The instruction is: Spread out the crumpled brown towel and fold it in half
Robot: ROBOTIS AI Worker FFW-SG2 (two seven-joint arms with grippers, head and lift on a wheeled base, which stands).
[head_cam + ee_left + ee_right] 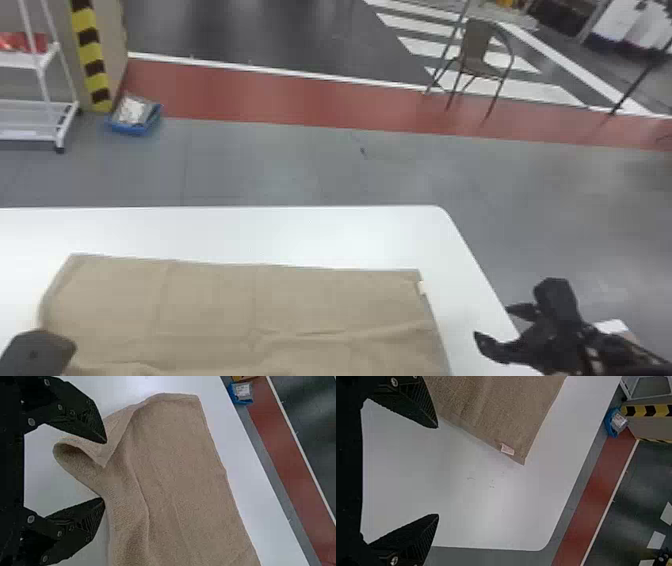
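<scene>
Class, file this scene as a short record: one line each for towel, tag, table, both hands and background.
Towel: brown, mostly spread, lightly creased, with a turned-over corner
Tag: small, pale, on the towel's right edge near its far corner
Table: white
Left hand: open, near the turned-over corner
Right hand: open, right of the towel
Background: chair beyond the table, to the right
</scene>
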